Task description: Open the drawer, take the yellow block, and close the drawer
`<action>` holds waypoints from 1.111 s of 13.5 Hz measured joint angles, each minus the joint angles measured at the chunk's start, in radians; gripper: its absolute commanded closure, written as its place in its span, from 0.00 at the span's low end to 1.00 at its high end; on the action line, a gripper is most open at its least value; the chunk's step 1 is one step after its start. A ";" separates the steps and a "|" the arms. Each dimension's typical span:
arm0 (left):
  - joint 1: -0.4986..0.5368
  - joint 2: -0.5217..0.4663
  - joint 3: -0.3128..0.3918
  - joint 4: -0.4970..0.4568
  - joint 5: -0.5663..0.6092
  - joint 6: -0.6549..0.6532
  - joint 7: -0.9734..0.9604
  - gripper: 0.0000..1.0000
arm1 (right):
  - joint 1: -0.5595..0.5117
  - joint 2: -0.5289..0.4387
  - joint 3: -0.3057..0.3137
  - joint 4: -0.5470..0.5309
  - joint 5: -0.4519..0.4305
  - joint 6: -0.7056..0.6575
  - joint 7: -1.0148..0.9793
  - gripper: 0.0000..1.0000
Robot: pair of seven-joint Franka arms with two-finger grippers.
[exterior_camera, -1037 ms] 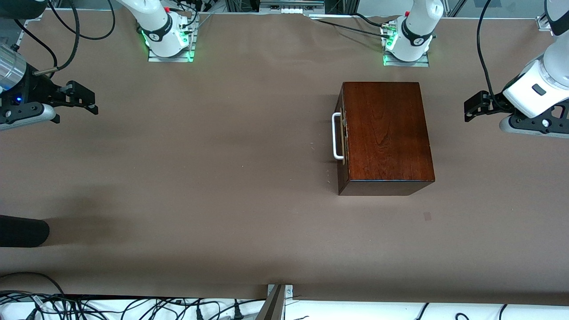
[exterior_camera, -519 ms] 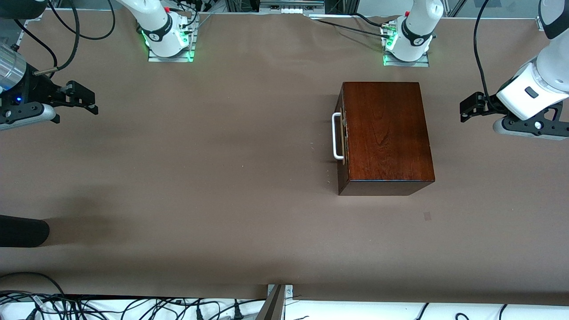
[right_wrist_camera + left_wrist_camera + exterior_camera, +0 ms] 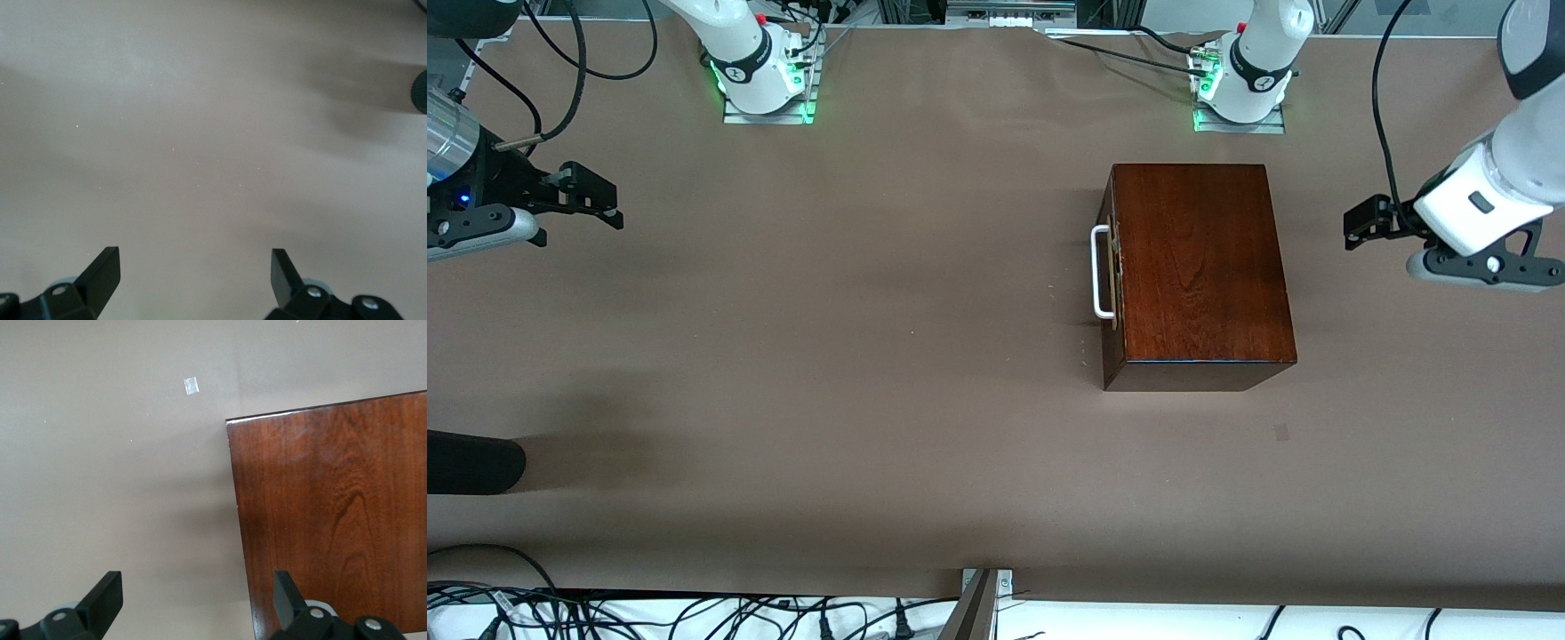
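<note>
The dark red-brown wooden drawer [image 3: 1113, 271] with its white bar handle [image 3: 1100, 271] is shut, so nothing is done yet; no yellow block shows. The left gripper [image 3: 1360, 224], fingers apart, hangs at the box's three o'clock. The right gripper [image 3: 596, 206], fingers apart too, waits at nine o'clock.

A brown paper-covered desk [image 3: 854, 356] fills the view. A small pale tape square [image 3: 1281, 433] lies on it. A black rounded object [image 3: 471, 462] pokes in at the right arm's end. Tangled black cables [image 3: 649, 613] run along the desk's near edge
</note>
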 measured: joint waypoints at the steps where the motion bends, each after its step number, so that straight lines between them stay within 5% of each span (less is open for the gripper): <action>1: 0.003 0.008 0.001 0.000 0.000 -0.001 0.008 0.00 | 0.000 0.000 0.000 0.000 0.000 0.000 0.000 0.00; 5: -0.050 0.039 -0.044 -0.001 -0.007 0.000 -0.033 0.00 | 0.000 0.000 0.000 0.000 0.000 0.000 0.000 0.00; 12: -0.393 0.214 -0.079 0.022 -0.007 0.039 -0.464 0.00 | 0.000 0.000 0.000 0.000 0.000 0.000 0.000 0.00; 15: -0.489 0.277 -0.078 0.032 -0.007 0.161 -0.588 0.00 | 0.000 0.000 -0.001 0.000 0.000 0.000 0.000 0.00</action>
